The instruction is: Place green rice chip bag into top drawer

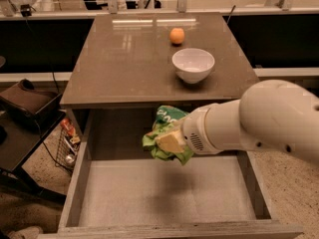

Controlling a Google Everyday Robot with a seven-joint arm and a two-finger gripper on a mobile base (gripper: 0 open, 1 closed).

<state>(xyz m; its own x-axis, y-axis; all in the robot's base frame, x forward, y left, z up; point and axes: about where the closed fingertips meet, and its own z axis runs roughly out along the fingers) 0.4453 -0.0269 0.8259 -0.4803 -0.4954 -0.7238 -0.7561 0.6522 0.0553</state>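
Note:
The green rice chip bag (166, 119) is crumpled and hangs in the air over the back middle of the open top drawer (124, 198), just under the table's front edge. My gripper (169, 143) is at the end of the big white arm that reaches in from the right. It is shut on the bag, and a yellowish finger (171, 141) shows against the bag's lower part. The drawer's flat pale-grey floor is bare below the bag.
A white bowl (193, 64) and a small orange fruit (177, 35) stand on the brown table top (124, 59) behind the drawer. A dark chair (25, 103) and a wire basket (67, 143) are on the floor to the left.

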